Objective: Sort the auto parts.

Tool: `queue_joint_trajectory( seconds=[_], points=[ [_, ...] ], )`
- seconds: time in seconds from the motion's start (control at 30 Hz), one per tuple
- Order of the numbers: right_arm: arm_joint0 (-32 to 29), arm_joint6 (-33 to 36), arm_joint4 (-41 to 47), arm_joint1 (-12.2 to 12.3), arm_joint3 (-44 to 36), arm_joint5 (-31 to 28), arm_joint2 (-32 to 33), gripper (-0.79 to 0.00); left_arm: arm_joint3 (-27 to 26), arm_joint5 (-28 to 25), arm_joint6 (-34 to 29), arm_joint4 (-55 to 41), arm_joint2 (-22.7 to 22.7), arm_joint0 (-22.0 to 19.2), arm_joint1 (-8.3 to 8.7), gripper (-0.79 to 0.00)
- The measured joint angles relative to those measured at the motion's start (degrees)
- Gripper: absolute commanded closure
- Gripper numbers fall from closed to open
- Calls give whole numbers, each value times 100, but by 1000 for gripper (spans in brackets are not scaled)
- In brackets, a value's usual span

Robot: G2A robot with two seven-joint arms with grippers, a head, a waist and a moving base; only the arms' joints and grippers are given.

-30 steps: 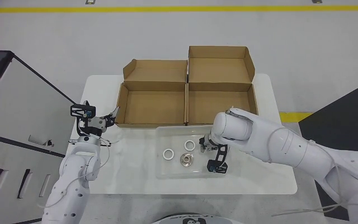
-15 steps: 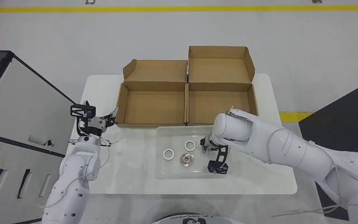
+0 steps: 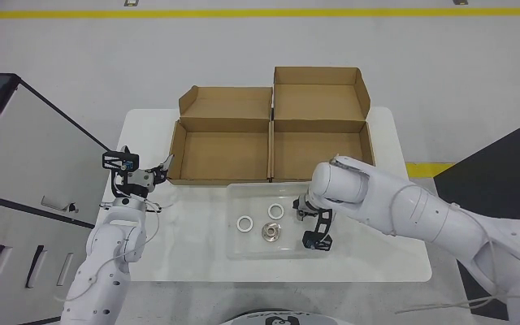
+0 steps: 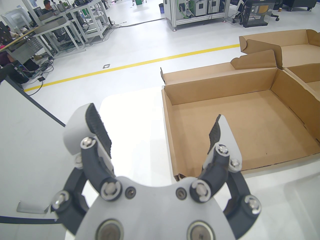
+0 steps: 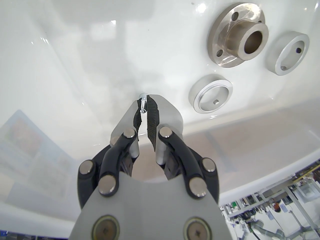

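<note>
A white table (image 3: 195, 244) stands on pale floor (image 3: 81, 65) — a yellow line (image 3: 244, 12) runs beyond it.

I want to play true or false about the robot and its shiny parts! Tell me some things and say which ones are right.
1. The right gripper pinches a small screw. True.
2. The left gripper holds a ring. False: it is open and holds nothing.
3. A silver ring, a second silver ring and a flanged metal part lie in the white tray. True.
4. The cardboard boxes are full of parts. False: no parts show in them, only bare cardboard.
5. The flanged metal part sits on top of a ring. False: it lies apart from both rings.
</note>
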Motion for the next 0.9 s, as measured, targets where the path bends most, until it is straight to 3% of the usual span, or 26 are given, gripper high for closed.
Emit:
queue_joint_trajectory(
  seconds=[0.37,0.9],
  points=[
    [222,8,1040,247,-57,101,274,0,0,0,0,0,0,0,0,-785],
    [-611,-348,2820,1020,191,1750,1550,0,0,0,0,0,0,0,0,-785]
  ],
)
